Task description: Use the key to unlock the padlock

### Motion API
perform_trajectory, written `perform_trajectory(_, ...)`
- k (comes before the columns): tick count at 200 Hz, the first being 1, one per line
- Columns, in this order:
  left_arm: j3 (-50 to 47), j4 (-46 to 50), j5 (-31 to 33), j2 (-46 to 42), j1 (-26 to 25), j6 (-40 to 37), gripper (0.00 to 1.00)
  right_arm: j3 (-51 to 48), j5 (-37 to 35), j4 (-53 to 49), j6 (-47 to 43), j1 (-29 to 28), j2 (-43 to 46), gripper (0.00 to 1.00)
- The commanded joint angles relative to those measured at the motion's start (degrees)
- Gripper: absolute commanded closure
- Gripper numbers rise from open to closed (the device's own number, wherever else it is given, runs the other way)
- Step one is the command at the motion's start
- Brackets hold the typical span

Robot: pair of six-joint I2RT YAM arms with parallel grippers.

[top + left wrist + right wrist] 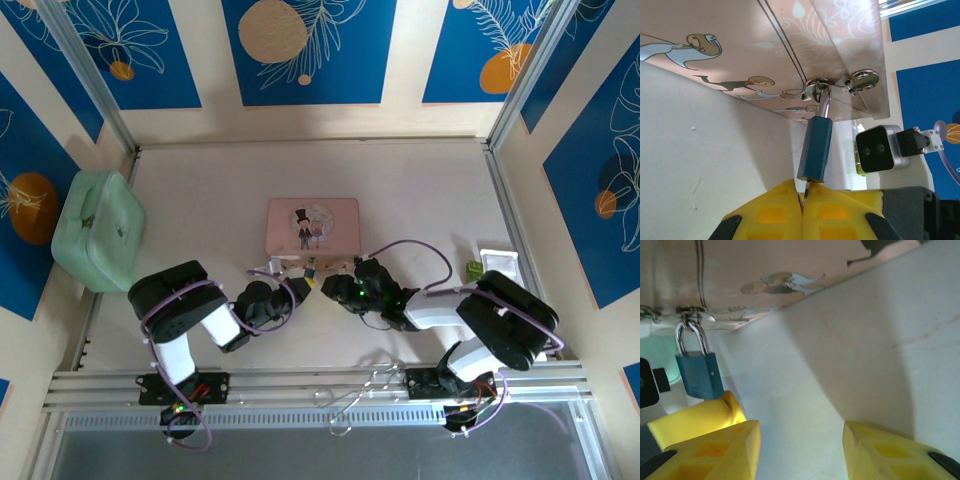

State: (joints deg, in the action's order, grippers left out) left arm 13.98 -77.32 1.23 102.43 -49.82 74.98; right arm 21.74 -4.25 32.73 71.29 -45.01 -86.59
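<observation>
Pale table [220,200], seen from the top camera. A mint-green case [95,230] sits at its left edge. A pink picture box [312,225] lies at the centre, with both arms reaching to its near side.

Left gripper [802,197]: yellow fingers [775,210] pressed together, pinching a thin metal blade, the key [806,187]. The blade meets the bottom end of the padlock [816,147]. How far it goes in: cannot tell.

Right gripper [801,440]: fingers [710,452] spread wide, only bare table between them. It sits just beside the padlock, not touching it.

The padlock has a blue body and a silvery shackle and is far smaller than the box. It hangs from the metal hasp [820,87] on the box's near face. In the right wrist view both shackle legs enter the body, and a yellow finger of the left gripper sits right under it.

A white packet [498,262] lies at the right side of the table, with a small green object [473,268] just beside it. Both are well apart from the box.
</observation>
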Motion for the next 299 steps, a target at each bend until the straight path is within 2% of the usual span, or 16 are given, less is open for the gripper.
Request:
perform_trajectory(1,0.3,-3.4,-1.3,-1.5,0.2,-0.2,1.0,-0.1,1.3,7.3,-0.1,0.5,-3.5,0.53)
perform_trajectory(57,0.0,-3.4,-1.2,-1.7,0.2,-0.1,1.0,-0.8,-0.9,9.7,-1.7,-0.7,-0.3,0.52)
perform_trajectory(132,0.3,-3.4,-1.3,-1.1,-0.1,-0.1,1.0,3.5,0.2,12.3,-1.9,1.0,-4.4,0.52)
perform_trajectory(194,0.7,-3.4,-1.4,-0.6,-0.2,0.1,1.0,6.4,0.0,7.6,-0.8,0.7,-6.1,0.47)
perform_trajectory(228,0.8,-3.4,-1.5,-0.6,-0.2,0.1,1.0,7.2,0.9,6.5,-0.1,-0.1,-8.1,0.49)
perform_trajectory(255,0.7,-3.4,-1.5,-0.6,-0.2,0.3,1.0,6.9,2.7,11.3,-0.9,-0.2,-9.3,0.52)
perform_trajectory(278,0.5,-3.4,-1.3,-0.7,-0.1,0.5,1.0,5.3,-1.3,12.3,-1.2,-1.3,-6.5,0.51)
perform_trajectory(299,0.3,-3.4,-1.3,-0.5,-0.1,0.5,1.0,4.4,-7.5,6.2,-1.8,-2.8,-1.0,0.46)
